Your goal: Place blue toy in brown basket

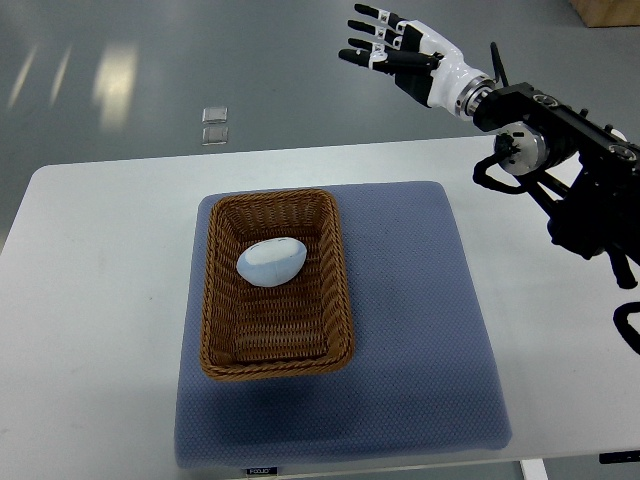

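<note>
A pale blue egg-shaped toy [271, 261] lies inside the brown wicker basket [222, 345], towards its far end. The basket stands on a blue-grey mat [420, 320] on the white table. My right hand [385, 45] is raised beyond the table's far edge, well up and to the right of the basket, with its fingers spread and nothing in them. Its black arm [560, 150] comes in from the right edge. The left arm does not show.
The white table [90, 300] extends left and right of the mat. Two small clear square items [214, 124] lie on the grey floor beyond the table. A brown box corner [610, 10] shows at top right.
</note>
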You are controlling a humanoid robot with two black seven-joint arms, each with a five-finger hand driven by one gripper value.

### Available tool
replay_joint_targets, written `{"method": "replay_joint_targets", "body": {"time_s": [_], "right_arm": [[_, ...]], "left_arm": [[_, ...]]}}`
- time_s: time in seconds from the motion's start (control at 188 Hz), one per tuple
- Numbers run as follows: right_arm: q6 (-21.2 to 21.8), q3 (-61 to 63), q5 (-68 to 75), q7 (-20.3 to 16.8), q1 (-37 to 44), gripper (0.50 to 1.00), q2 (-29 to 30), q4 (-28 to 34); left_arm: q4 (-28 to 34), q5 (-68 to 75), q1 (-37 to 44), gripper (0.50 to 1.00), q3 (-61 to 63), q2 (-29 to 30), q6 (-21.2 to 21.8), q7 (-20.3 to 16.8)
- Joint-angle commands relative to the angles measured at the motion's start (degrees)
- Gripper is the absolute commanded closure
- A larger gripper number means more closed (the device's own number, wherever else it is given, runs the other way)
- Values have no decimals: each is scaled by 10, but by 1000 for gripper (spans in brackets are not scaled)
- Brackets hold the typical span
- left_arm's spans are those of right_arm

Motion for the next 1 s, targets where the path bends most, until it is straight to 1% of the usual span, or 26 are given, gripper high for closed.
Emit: {"method": "replay_joint_targets", "body": {"time_s": [0.0, 0.08, 0.186, 0.319, 0.441, 0.559, 0.702, 0.92, 0.995], "right_arm": [[1, 49, 41, 22, -34, 593, 25, -24], [2, 98, 80, 36, -59, 593, 47, -50], [4, 139, 129, 36, -87, 593, 63, -61], [10, 145, 164, 39, -113, 591, 75, -61], [13, 145, 175, 53, -128, 591, 83, -61], [32, 144, 174, 65, -147, 589, 83, -61], [44, 144, 174, 65, -162, 589, 83, -62], [84, 144, 174, 65, -182, 589, 83, -61], [89, 143, 174, 66, -183, 587, 84, -61]], "left_arm": [[1, 0, 0, 500, 0, 0, 0, 0], [2, 0, 0, 500, 0, 0, 0, 0], [2, 0, 1, 500, 0, 0, 0, 0], [2, 0, 1, 500, 0, 0, 0, 0], [0, 0, 1, 500, 0, 0, 0, 0], [0, 0, 1, 500, 0, 0, 0, 0], [1, 0, 1, 500, 0, 0, 0, 0], [2, 0, 1, 500, 0, 0, 0, 0], [2, 0, 1, 500, 0, 0, 0, 0]]}}
